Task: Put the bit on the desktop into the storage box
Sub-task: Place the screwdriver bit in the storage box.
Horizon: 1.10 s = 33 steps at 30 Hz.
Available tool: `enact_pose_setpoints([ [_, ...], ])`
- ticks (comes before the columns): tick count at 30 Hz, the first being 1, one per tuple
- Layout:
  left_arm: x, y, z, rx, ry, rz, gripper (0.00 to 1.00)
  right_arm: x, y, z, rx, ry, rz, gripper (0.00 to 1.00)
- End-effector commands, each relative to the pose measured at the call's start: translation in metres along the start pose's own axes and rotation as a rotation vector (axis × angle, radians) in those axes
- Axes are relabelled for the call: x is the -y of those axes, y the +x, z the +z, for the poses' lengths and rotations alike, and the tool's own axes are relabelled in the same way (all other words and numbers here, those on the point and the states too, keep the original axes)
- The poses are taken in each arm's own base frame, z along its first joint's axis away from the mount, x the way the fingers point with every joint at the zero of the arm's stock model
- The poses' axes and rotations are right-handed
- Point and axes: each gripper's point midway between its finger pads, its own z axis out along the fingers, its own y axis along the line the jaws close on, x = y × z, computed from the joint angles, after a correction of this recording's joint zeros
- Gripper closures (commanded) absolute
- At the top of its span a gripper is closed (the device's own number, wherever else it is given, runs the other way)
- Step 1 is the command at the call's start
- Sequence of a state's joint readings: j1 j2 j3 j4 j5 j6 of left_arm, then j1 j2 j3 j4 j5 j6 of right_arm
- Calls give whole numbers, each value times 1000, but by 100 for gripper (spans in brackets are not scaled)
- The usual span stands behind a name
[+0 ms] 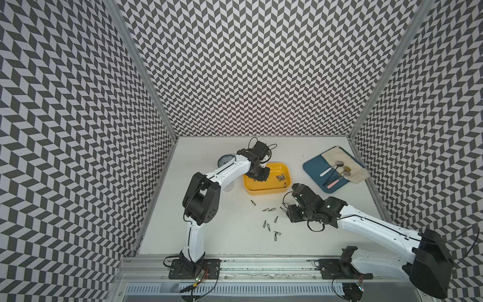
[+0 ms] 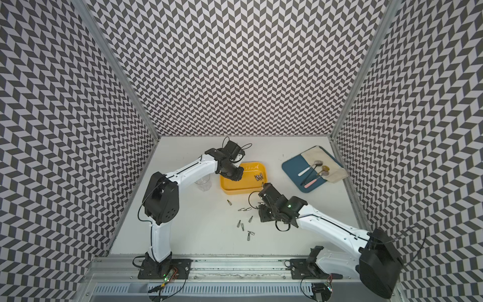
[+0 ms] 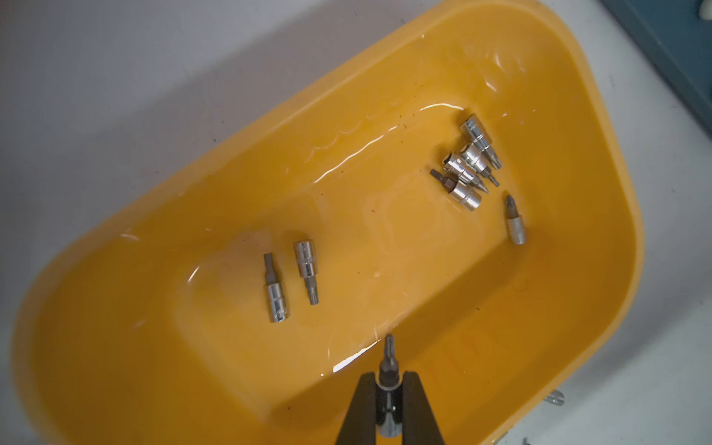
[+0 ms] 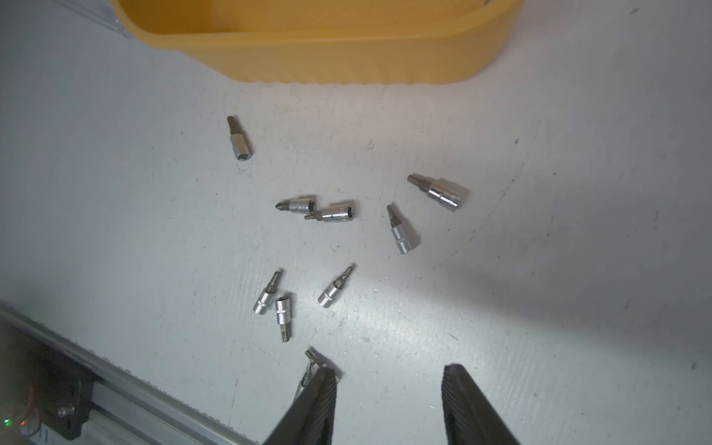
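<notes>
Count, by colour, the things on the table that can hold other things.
Yellow: 1, the box
Blue: 2, the tray and the bowl
Clear: 1, the glass
Total: 4

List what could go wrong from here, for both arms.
1. The left pincer grips the held bit by its socket end above the storage box, near its wall; released there, it may bounce or strike the bits already inside.
2. The right pincer stands open over the tabletop, with a loose bit partly hidden at one finger; descending could flick it away.
3. Two touching bits may shift together if one is grabbed.
</notes>
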<state>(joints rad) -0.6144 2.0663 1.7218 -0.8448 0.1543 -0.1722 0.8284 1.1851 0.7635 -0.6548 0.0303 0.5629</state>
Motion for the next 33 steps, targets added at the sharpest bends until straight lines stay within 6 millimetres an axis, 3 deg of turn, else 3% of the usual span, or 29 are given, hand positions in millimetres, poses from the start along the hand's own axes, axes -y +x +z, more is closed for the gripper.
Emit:
enact_pose_setpoints([
  [1,5,-20,-5,37,31,26,100,-13,1,6,10,-39,-46,51],
  [12,1,-24,32,4,36,34,100,-30,30,30,-77,-10,-169,54],
  [20,0,-19,48,-23,44,27,100,-43,49,36,-127,-8,-269,56],
  [28,-2,-13,61,-47,44,22,100,-43,65,46,-177,19,-323,58],
  [33,-2,-13,63,-48,43,24,94,-42,69,50,-191,33,-339,59],
])
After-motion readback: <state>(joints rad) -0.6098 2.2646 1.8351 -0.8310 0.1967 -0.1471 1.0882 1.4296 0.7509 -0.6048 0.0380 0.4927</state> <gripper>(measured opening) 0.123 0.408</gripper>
